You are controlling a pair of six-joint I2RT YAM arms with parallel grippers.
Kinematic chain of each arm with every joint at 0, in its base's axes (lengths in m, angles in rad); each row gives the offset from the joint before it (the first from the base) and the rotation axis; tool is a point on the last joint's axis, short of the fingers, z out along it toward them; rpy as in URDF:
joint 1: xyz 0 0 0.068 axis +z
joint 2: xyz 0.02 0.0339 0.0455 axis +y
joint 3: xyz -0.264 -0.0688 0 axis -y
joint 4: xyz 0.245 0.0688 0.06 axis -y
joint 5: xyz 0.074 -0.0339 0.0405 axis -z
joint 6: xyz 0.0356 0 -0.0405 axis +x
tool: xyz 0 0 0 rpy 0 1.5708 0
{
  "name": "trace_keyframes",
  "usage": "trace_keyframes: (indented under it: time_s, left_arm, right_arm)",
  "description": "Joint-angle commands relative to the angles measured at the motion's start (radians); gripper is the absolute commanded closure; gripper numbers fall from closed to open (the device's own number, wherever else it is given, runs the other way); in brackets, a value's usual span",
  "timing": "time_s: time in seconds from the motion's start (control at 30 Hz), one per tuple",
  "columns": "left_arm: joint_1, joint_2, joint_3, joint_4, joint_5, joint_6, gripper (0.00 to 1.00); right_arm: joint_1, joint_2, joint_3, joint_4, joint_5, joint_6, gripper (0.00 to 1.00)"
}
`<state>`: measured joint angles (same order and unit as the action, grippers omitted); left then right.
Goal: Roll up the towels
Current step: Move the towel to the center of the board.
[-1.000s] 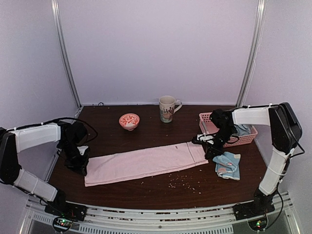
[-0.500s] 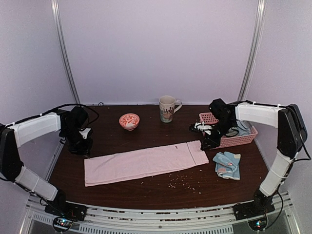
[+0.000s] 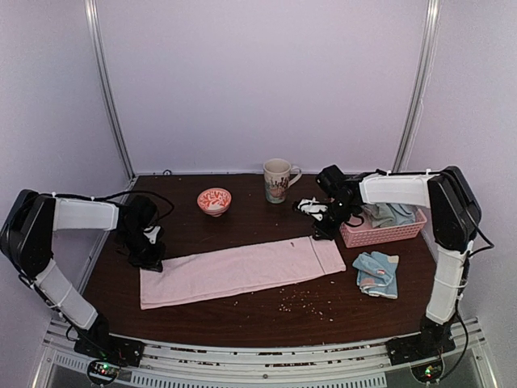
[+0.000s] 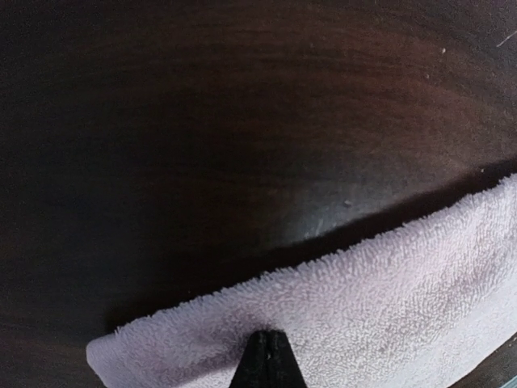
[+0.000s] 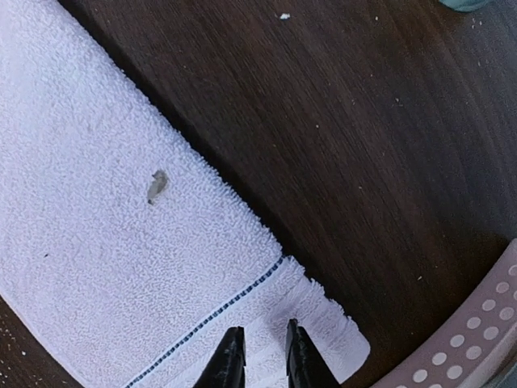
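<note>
Pink towel (image 3: 242,271) is seen from above, spread flat along the table (image 3: 242,322), with the left gripper (image 3: 148,257) at its left end and the right gripper (image 3: 321,229) at its right. From the left wrist, jaws are pressed together over the terry edge, nothing visibly pinched. From the right wrist, jaws are parted slightly above the hem, empty. Judged soft and limp, it is best pinched at one end's corners.
</note>
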<state>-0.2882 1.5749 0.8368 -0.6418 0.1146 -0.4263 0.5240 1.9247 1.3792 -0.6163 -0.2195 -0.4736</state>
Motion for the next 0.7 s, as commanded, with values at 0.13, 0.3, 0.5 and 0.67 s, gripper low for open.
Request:
trace_keyframes:
  time_s: [0.13,0.3,0.5,0.67]
  left_arm:
    - [0.095,0.046,-0.024,0.087,-0.129,-0.024,1.00]
    - [0.135,0.006,0.001,0.088,-0.142,0.006,1.00]
    - [0.135,-0.027,0.043,0.061,-0.137,0.039,1.00]
    - [0.133,-0.108,0.070,0.093,-0.048,0.104,0.97]
  right_arm:
    - [0.001,0.068,-0.020,0.058,0.195,0.042,0.82]
    - [-0.001,0.134,0.030,0.072,0.207,0.049,0.82]
    - [-0.001,0.244,0.182,0.077,0.236,0.044,0.82]
    - [-0.001,0.243,0.284,0.005,0.255,0.039,0.79]
